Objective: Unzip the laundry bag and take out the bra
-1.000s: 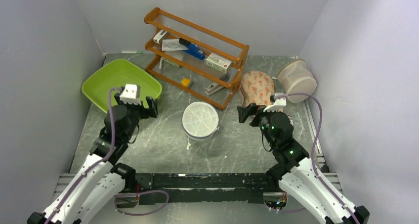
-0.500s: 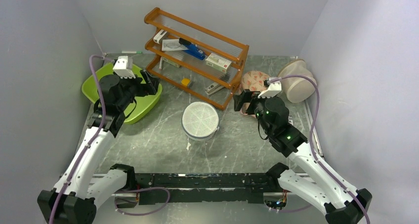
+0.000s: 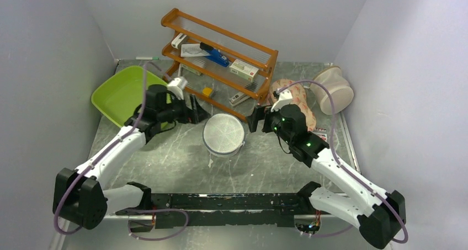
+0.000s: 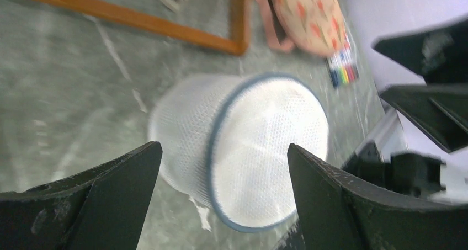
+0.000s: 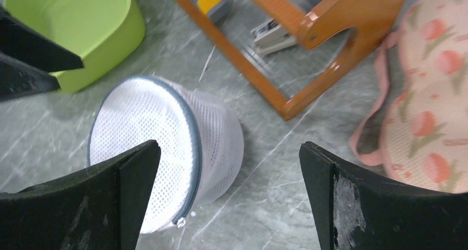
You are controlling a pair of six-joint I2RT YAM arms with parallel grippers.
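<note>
Grey marbled table (image 3: 265, 167). White mesh laundry bag (image 3: 223, 134) stands between left gripper (image 3: 197, 111) and right gripper (image 3: 255, 119). Green bin (image 3: 124, 92) left of left gripper, wooden rack (image 3: 221, 62) beyond both. Patterned pouch (image 5: 436, 95) and beige mesh cylinder (image 3: 333, 89) right of right gripper. Coloured pens (image 4: 341, 68), probably markers, beside pouch.

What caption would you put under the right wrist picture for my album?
Right gripper, jaws open, facing the closed white laundry bag; green tub, wooden rack and patterned pouch lie beyond.
</note>
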